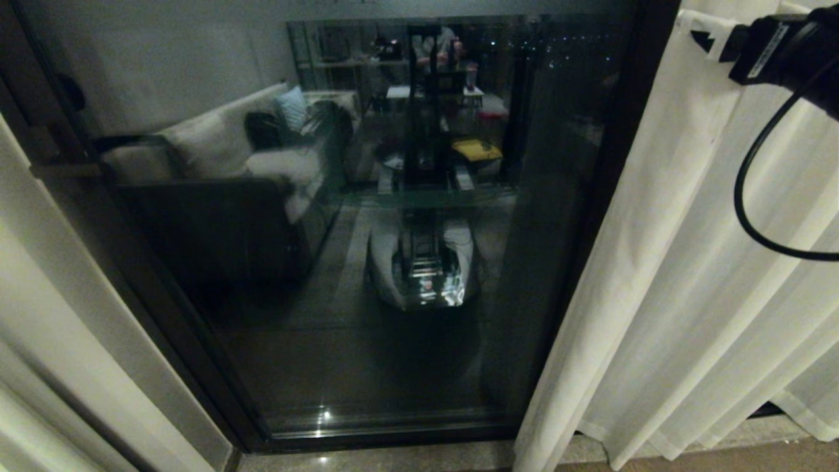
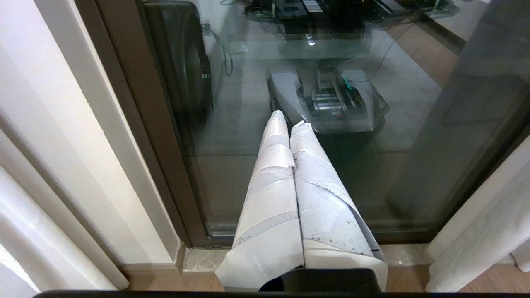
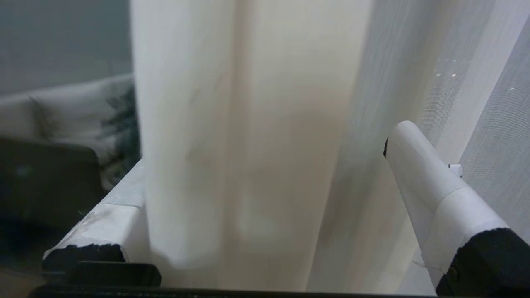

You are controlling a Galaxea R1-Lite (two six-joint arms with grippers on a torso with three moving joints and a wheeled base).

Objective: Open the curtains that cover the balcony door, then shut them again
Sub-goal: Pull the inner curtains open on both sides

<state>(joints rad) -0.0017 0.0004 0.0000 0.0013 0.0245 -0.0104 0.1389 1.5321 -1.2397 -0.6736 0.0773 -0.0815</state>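
The door (image 1: 367,229) is big, dark glass and bare in the middle, with curtains (image 1: 688,275) pushed to both sides. The right pincer (image 3: 265,198) is wide open around the right curtain's edge, holding nothing yet. It should pinch the fold firmly, then pull slowly across. The left pincer (image 2: 290,165) is shut and empty, low by the glass. The floor (image 2: 414,281) is wood, and a sofa shows in the glass.
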